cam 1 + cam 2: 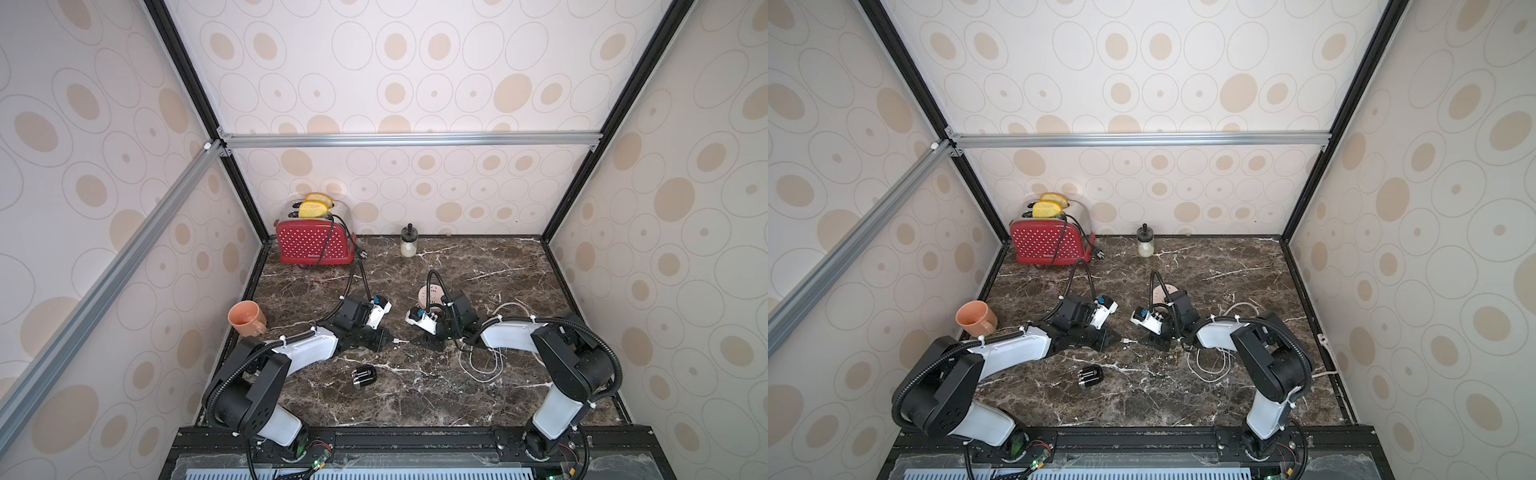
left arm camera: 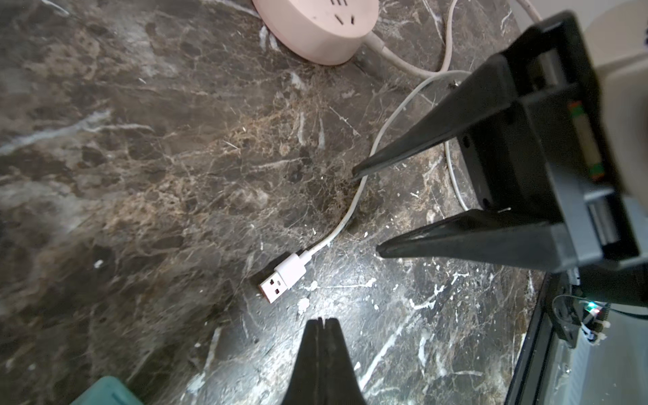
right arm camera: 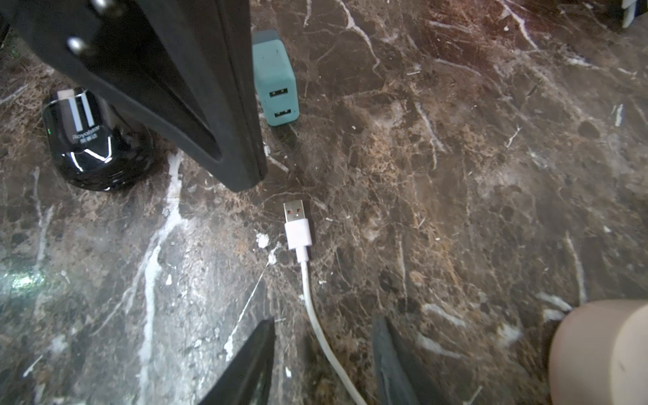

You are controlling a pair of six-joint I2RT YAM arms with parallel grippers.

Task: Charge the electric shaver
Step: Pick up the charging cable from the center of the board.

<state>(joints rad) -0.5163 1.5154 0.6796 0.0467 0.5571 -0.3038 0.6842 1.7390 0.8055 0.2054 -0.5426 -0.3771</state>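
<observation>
Right wrist view is showing right gripper point(image 3: 322, 321) parted astride the cable point(image 3: 305, 280), probably for grabbing it; left gripper point(image 2: 319, 322) is clenching empty

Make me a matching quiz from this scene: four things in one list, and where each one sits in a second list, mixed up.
Things:
1. shaver
2. mug
3. toaster
4. USB plug

Places:
A. left edge of the counter, about halfway back
B. back left corner
C. middle of the counter
D. nearest the front edge

Pairs: 1-D, 2-A, 3-B, 4-C
</observation>
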